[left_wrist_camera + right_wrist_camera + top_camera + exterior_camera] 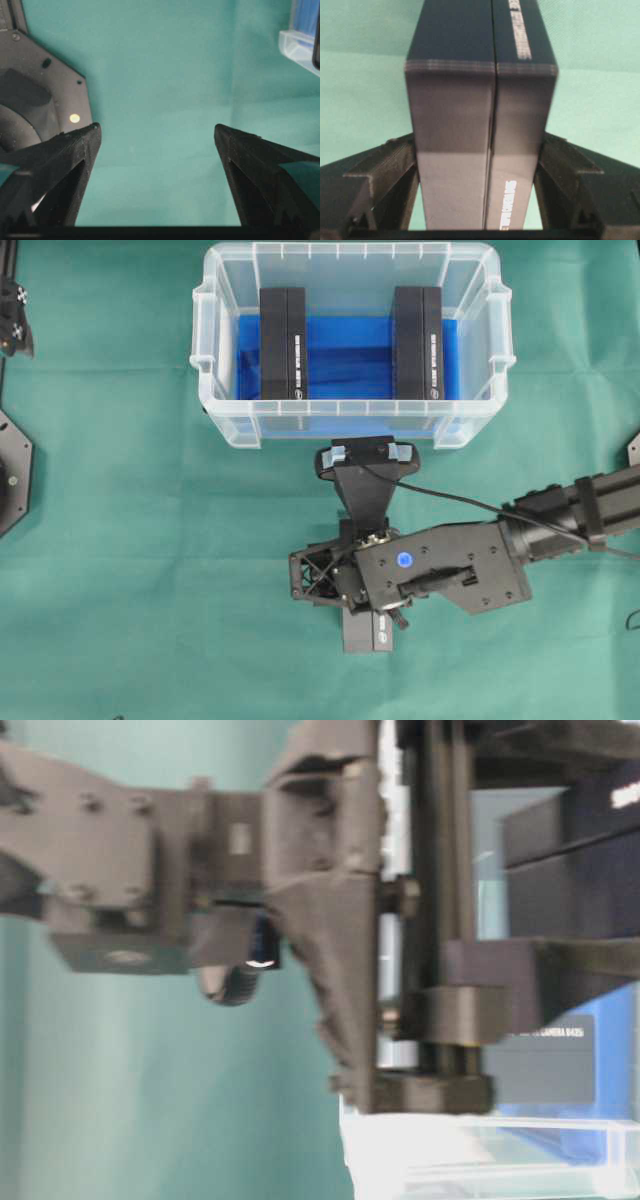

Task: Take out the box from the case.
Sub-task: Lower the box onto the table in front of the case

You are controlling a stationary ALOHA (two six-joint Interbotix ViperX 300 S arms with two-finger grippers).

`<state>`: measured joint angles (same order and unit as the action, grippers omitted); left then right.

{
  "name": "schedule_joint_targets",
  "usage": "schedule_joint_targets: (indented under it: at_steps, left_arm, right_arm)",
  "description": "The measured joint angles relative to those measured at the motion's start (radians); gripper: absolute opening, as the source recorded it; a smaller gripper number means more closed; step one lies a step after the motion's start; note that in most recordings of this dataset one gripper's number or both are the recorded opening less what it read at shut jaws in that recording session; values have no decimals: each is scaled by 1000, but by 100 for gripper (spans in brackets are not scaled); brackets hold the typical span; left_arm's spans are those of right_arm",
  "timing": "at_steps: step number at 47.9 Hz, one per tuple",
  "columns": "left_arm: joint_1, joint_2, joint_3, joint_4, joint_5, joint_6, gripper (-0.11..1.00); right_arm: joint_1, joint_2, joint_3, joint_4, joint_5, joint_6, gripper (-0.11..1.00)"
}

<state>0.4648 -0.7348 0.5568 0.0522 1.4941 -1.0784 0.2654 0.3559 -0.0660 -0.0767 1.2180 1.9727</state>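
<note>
Inside the case, two black boxes are standing on edge, one at the left and one at the right, leaving a wide open lane of blue cloth between them. The right gripper, clamping a third box, is occupying the green cloth just in front of the case's near wall. The left gripper is hanging with jaws wide apart over bare green cloth, with a black base plate just beside it.

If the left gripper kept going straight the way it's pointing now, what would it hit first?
Most likely just the green cloth. The left gripper is open with nothing between its fingers, and the case sits off to one side.
</note>
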Motion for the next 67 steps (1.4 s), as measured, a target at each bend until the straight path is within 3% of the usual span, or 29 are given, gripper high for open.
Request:
schedule_joint_targets:
  at_steps: [23, 57, 63, 67]
  left_arm:
    - [0, 3, 0, 2, 0, 0, 97]
    - [0, 0, 2, 0, 0, 3, 97]
    - [0, -6, 2, 2, 0, 3, 97]
    - [0, -5, 0, 2, 0, 3, 97]
  right_arm:
    - [-20, 5, 37, -12, -81, -11, 68]
    - [-18, 5, 37, -12, -80, -6, 68]
    - [-17, 3, 35, -14, -58, -8, 92]
    - [-15, 3, 31, -26, -46, -8, 96]
